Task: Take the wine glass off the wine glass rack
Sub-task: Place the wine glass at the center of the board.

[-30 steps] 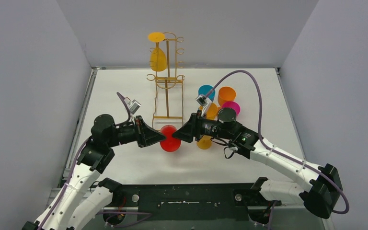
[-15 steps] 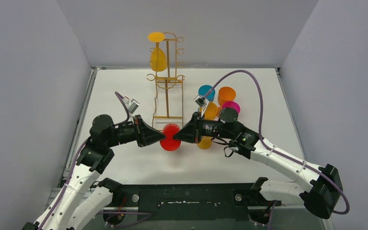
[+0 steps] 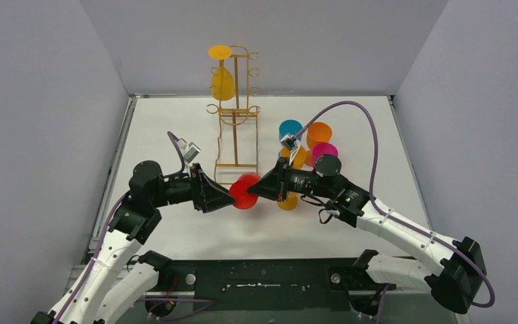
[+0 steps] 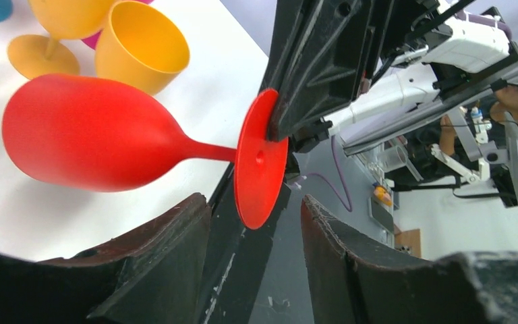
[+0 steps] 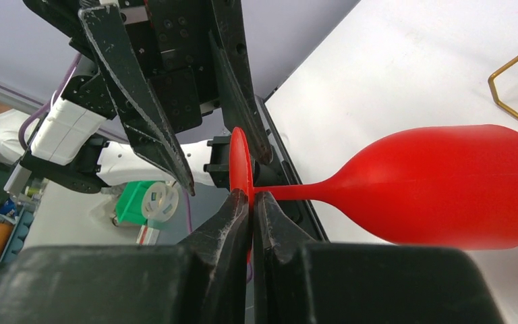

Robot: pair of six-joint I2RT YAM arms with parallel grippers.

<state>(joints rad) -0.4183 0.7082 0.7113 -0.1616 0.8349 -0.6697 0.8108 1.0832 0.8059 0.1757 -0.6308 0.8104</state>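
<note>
Red wine glass (image 3: 244, 191) held up by right gripper, clear of wine glass rack (image 3: 235, 116)

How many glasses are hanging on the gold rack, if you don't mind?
1: a yellow glass, upside down at the upper left of the rack; none seem hidden.

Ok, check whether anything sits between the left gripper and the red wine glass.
Nothing visible does. The red wine glass is held sideways straight ahead of the open left gripper, with its foot right at the fingertips. The right gripper pinches the foot's rim from the opposite side.
</note>
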